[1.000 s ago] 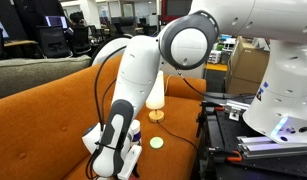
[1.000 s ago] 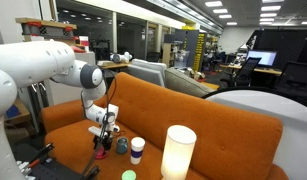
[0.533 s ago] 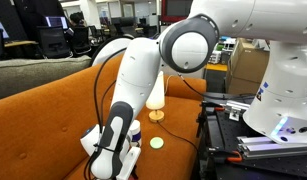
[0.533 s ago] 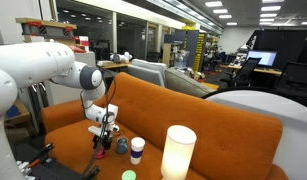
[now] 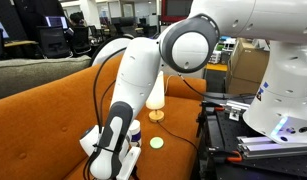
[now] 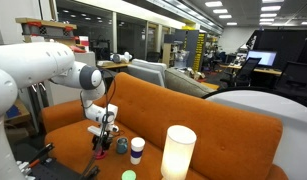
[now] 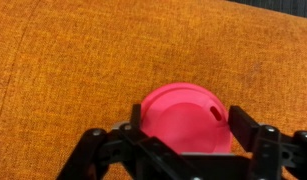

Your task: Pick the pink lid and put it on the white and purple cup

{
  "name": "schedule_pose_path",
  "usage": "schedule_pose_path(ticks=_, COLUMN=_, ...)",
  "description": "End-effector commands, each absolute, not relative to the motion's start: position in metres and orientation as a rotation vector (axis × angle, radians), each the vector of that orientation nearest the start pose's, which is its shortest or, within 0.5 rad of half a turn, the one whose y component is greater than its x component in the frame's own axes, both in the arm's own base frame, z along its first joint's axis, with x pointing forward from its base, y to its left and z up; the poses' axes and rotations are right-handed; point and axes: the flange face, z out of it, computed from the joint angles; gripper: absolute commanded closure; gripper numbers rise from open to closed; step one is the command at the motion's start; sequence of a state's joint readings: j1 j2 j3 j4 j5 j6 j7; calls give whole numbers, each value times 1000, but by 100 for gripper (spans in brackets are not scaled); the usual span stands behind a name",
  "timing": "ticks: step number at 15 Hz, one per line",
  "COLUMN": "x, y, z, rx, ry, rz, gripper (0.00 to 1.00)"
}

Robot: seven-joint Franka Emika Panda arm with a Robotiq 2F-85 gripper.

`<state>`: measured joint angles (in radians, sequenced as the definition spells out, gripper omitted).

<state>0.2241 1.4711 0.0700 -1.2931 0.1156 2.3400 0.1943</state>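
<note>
The pink lid [image 7: 180, 112] lies flat on the orange sofa seat, filling the gap between my fingers in the wrist view. My gripper [image 7: 187, 122] is down over it, with one pad touching its left edge and the other its right edge. In both exterior views the gripper [image 6: 101, 151] [image 5: 107, 166] is low on the seat and the lid is out of view in the first; in the second the lid shows beneath it. The white and purple cup [image 6: 137, 150] stands upright a short way to the side of the gripper. In an exterior view the cup [image 5: 135, 130] shows partly behind my arm.
A squat grey-teal cup [image 6: 121, 146] stands between gripper and white cup. A pale flat disc [image 5: 157, 143] [image 6: 129, 176] lies on the seat. A tall white lamp shade [image 6: 178, 152] [image 5: 155, 95] stands close by. The sofa backrest [image 6: 183, 105] rises behind.
</note>
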Motion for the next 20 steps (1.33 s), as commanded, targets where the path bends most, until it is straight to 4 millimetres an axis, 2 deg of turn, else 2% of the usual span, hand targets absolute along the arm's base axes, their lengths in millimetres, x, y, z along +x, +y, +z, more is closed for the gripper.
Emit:
schedule_pose_path(ticks=1, x=553, y=167, z=-175, rx=-3018, ry=54, rz=720, gripper=39)
schedule_pose_path(ticks=5, x=553, y=166, z=-176, rx=-3012, ry=57, rz=697, gripper=39)
schedule_pose_path(ticks=8, x=534, y=165, z=-168, rx=-3012, ry=13, rz=687, gripper=39)
schedule_pose_path(ticks=11, x=507, y=158, z=-152, rx=-3020, ry=32, rz=667, gripper=39)
schedule_pose_path(ticks=14, x=493, y=145, z=-128, rx=-3016, ry=114, rz=547, gripper=39)
schedule_pose_path(ticks=16, x=487, y=132, z=-104, rx=-3019, ry=181, rz=433, gripper=39)
schedule_pose_path(ticks=20, x=460, y=91, z=-52, rx=-3023, ry=379, rz=301, gripper=39)
